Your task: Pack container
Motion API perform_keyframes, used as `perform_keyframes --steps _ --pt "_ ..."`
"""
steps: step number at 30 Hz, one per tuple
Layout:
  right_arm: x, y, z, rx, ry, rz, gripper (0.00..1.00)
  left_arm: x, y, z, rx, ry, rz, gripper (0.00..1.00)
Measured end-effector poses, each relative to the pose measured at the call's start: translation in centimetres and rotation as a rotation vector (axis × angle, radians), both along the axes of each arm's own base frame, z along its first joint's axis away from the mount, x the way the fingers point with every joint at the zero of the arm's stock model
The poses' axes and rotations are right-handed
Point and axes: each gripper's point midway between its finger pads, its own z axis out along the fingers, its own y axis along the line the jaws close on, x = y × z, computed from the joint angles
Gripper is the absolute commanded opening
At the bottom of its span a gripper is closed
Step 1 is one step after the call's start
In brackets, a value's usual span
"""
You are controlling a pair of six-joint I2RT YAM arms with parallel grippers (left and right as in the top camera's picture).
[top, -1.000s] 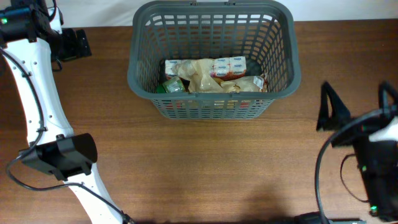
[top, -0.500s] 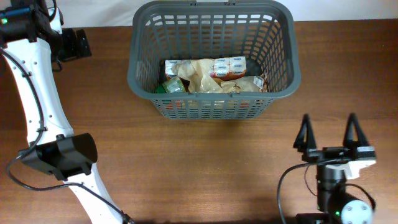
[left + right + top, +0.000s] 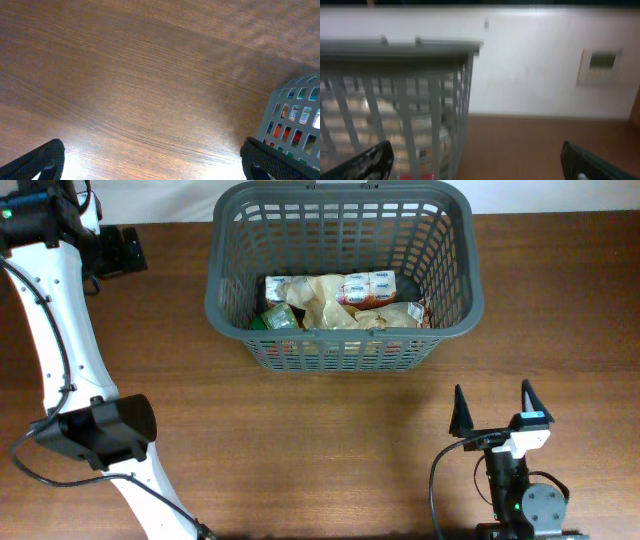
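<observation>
Tabletop (image 3: 300, 430) with basket (image 3: 340, 350) at twelve o'clock

Brown wood grain runs across it. Packets (image 3: 340, 298) lie inside the grey basket. The right claw (image 3: 492, 392) at five o'clock and the left claw (image 3: 157, 165) at ten o'clock both stand spread, holding nothing. A white wall (image 3: 530, 60) rises behind.

Container (image 3: 345, 350) top ctr of frame, on table (image 3: 300, 440); packets (image 3: 340, 300) inside. Right gripper (image 3: 492, 395) lower right, well apart.
</observation>
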Motion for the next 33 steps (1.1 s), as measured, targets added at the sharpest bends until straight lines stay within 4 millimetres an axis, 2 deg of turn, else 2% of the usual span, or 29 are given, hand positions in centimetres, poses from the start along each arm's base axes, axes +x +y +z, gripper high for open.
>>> perform_keyframes --steps 5,9,33 --pt "0.2 0.0 -3.2 -0.003 0.13 0.0 0.99 0.0 0.0 0.0 0.0 0.0 0.0 0.99" --pt "0.1 0.0 -4.8 -0.003 0.194 0.0 0.99 0.0 0.0 0.0 0.0 0.0 0.0 0.99" --pt "0.1 0.0 -4.8 -0.011 0.193 0.0 0.99 0.0 0.0 0.0 0.0 0.0 0.0 0.99"
